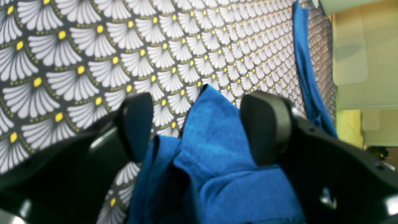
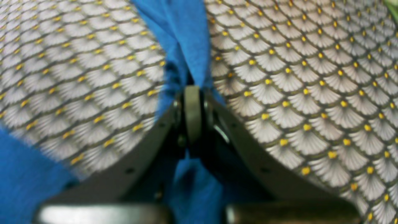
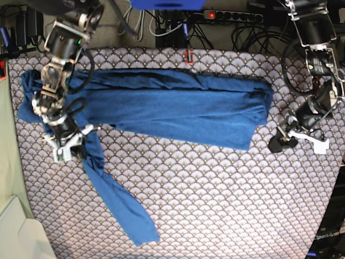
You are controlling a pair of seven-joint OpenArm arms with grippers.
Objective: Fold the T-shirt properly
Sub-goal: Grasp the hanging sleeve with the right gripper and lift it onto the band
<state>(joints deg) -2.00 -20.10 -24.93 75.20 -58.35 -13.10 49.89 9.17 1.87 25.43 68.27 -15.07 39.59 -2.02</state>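
Right claw (image 2: 192, 93) clamped on T-shirt (image 3: 178, 108) sleeve at 9 o'clock for folding; left claw (image 1: 199, 124) apart over desk (image 3: 215, 205)

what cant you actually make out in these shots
- Right wrist view: T-shirt and patterned cloth blurred; right gripper hides the pinched fabric.
- Left wrist view: left gripper covers the shirt's lower edge.
- Base view: left gripper's jaws too small to judge.

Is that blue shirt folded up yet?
Only partly: the T-shirt is folded into a long band, one sleeve still trailing loose.
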